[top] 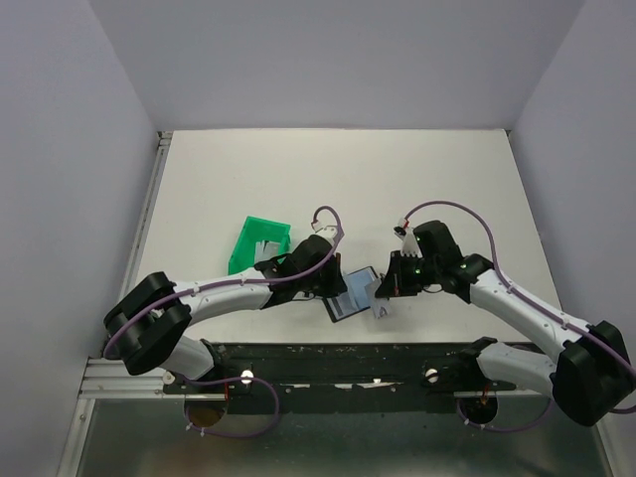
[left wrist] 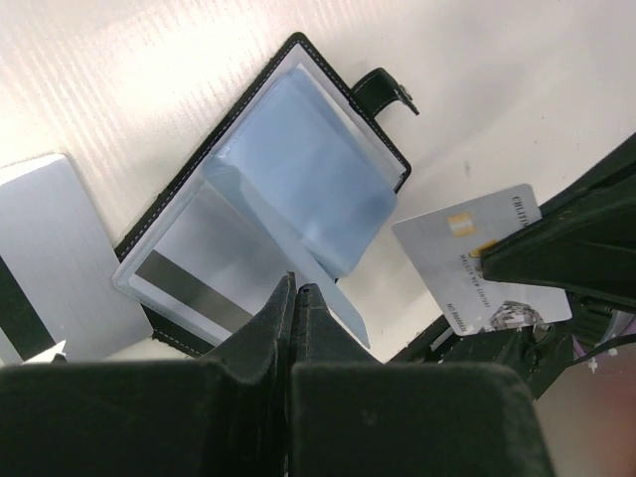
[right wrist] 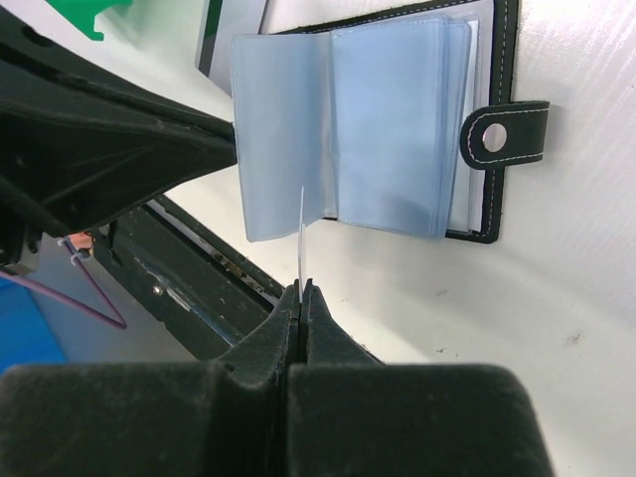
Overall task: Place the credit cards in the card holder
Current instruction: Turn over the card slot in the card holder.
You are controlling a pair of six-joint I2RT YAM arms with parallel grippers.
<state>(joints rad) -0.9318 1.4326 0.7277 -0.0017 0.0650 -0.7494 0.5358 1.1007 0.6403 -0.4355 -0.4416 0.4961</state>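
- Card holder (left wrist: 298, 169) open; we count one striped card (left wrist: 184, 283) sleeved, one silver card (left wrist: 55, 248) loose
- Left gripper (left wrist: 295, 298), jaws closed, pinches a clear sleeve (left wrist: 323, 293); right gripper (right wrist: 300, 298) clamps a white card (left wrist: 477, 260), uninserted

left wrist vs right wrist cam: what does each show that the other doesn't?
Only left wrist: the printed face and chip of the white card pinched in the right fingers; the right wrist view sees that card only edge-on. Only right wrist: a corner of the green bin. Both: the card holder lying open, its clear sleeves fanned out and snap strap sticking out to one side.
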